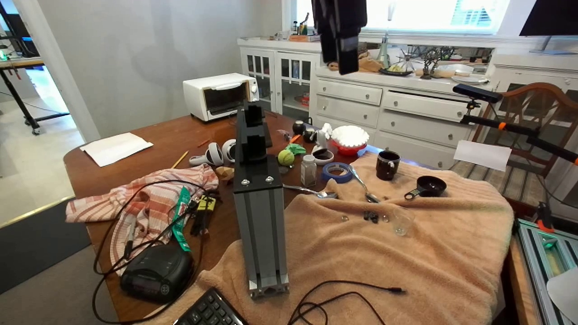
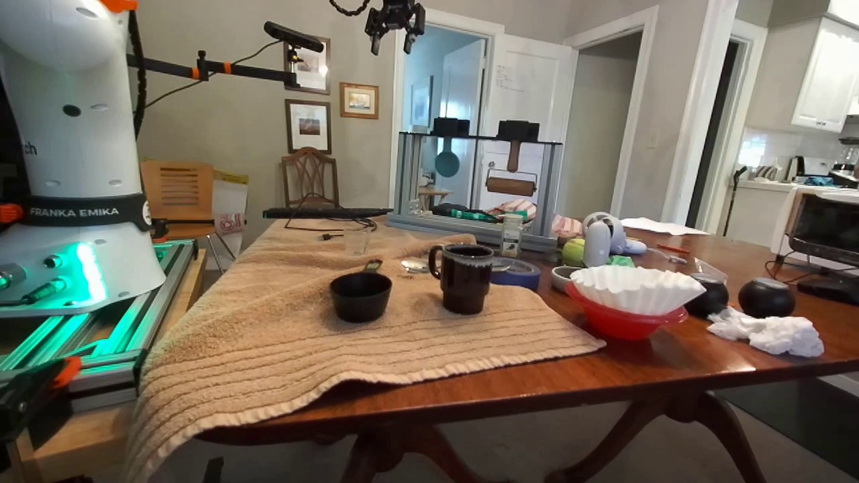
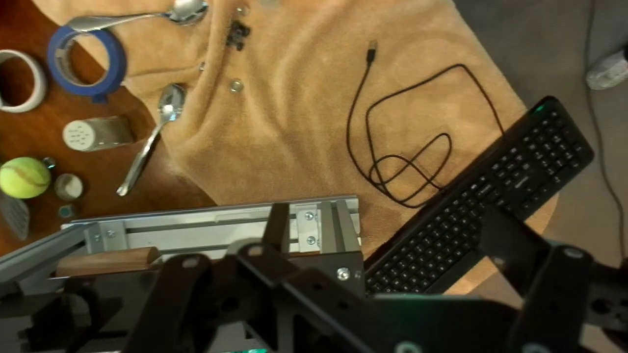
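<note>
Robotiq gripper [image 3: 384,220], nearest in the wrist view, hangs with jaws wide apart and nothing gripped; below and to its left runs the aluminium-framed utensil rack [image 3: 196,239], long axis left to right, while the keyboard [image 3: 500,184] slants toward the far right.

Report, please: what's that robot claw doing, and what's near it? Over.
Gripper open, high up, holding nothing. Metal rack nearest, upright, lower down. Nearby clutter: keyboard by rack's end.

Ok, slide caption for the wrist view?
View down past open black gripper: silver metal frame, black rectangular keyboard, tan plush towel and round blue tape roll.
</note>
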